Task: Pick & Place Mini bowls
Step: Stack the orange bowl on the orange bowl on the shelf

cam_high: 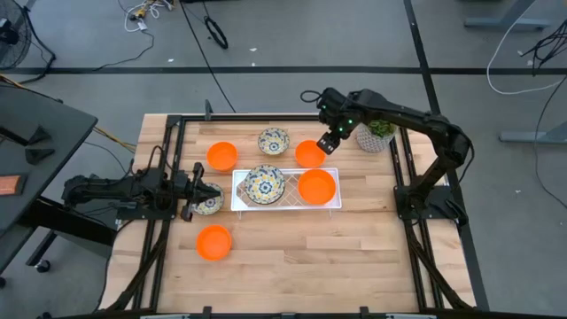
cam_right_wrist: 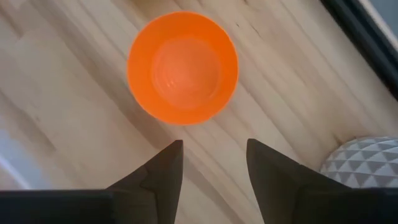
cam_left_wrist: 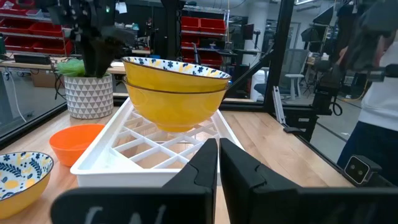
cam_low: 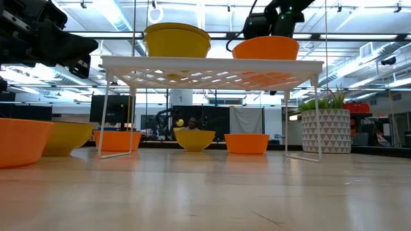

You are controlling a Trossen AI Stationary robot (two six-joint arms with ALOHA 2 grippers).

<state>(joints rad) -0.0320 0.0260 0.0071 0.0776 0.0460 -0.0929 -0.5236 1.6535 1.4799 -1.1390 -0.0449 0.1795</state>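
A white wire rack [cam_high: 239, 202] stands mid-table and carries two stacked patterned bowls [cam_high: 264, 183] and an orange bowl [cam_high: 317, 186]. On the wood rest two more orange bowls [cam_high: 221, 156] [cam_high: 213, 241], a patterned bowl [cam_high: 273, 141], another patterned bowl [cam_high: 210, 204] and a far orange bowl [cam_high: 309, 153]. My right gripper [cam_high: 328, 142] hovers open above that far orange bowl [cam_right_wrist: 183, 67], fingers pointing down, touching nothing. My left gripper [cam_high: 199, 193] is shut and sits raised over the left patterned bowl [cam_low: 64, 136], facing the rack [cam_left_wrist: 149, 146].
A potted green plant [cam_high: 376, 133] in a patterned white pot stands near the far right corner, close to the right arm. Black frame rails [cam_high: 174, 142] run along the table's left and right sides. Bare wood lies along the near edge, right of the near orange bowl.
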